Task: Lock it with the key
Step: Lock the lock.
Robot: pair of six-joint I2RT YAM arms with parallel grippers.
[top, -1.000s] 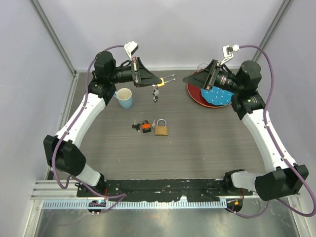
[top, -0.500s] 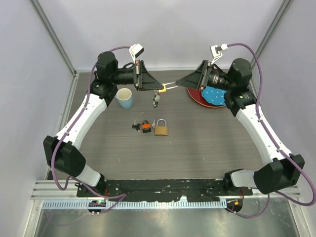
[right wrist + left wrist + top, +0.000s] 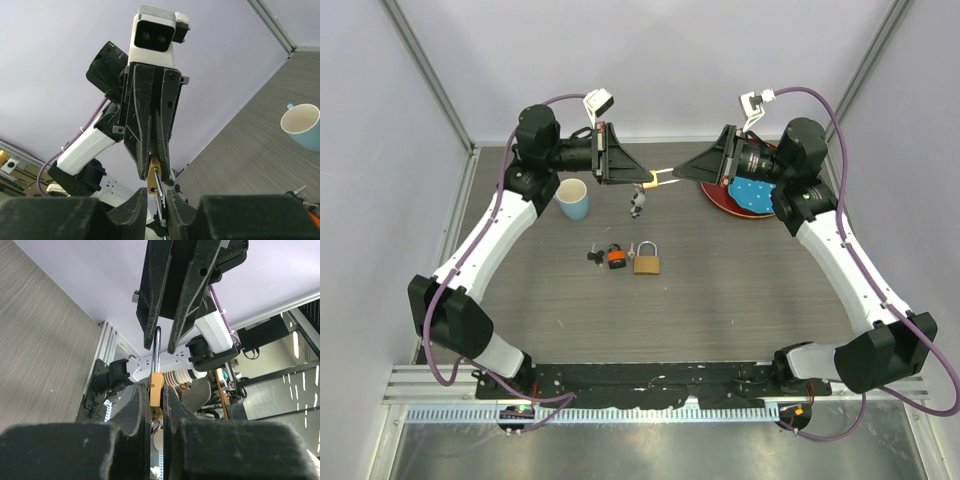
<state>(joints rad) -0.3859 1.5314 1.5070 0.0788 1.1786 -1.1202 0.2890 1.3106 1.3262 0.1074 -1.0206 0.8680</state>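
Observation:
Loose keys and a small orange padlock lie on the table just left of the big brass padlock (image 3: 647, 262). Neither gripper touches them. My left gripper (image 3: 645, 180) is raised above the far table and is shut on the tiny brass padlock (image 3: 155, 386). Its black-and-white charm (image 3: 636, 203) hangs below. The padlock's silver shackle (image 3: 157, 347) points at my right gripper (image 3: 672, 173). In the right wrist view the right gripper (image 3: 157, 200) straddles the shackle (image 3: 160, 192), with a small gap still showing between the jaws and the shackle.
A light blue mug (image 3: 572, 199) stands at the far left under the left arm. A red plate (image 3: 712, 193) holding a blue cloth (image 3: 757, 193) sits at the far right under the right arm. Grey walls and metal posts ring the table.
My right gripper has swung left to meet the left gripper and now straddles the tiny padlock's shackle. The left gripper shifted slightly toward me. The loose keys and big padlock have not moved.

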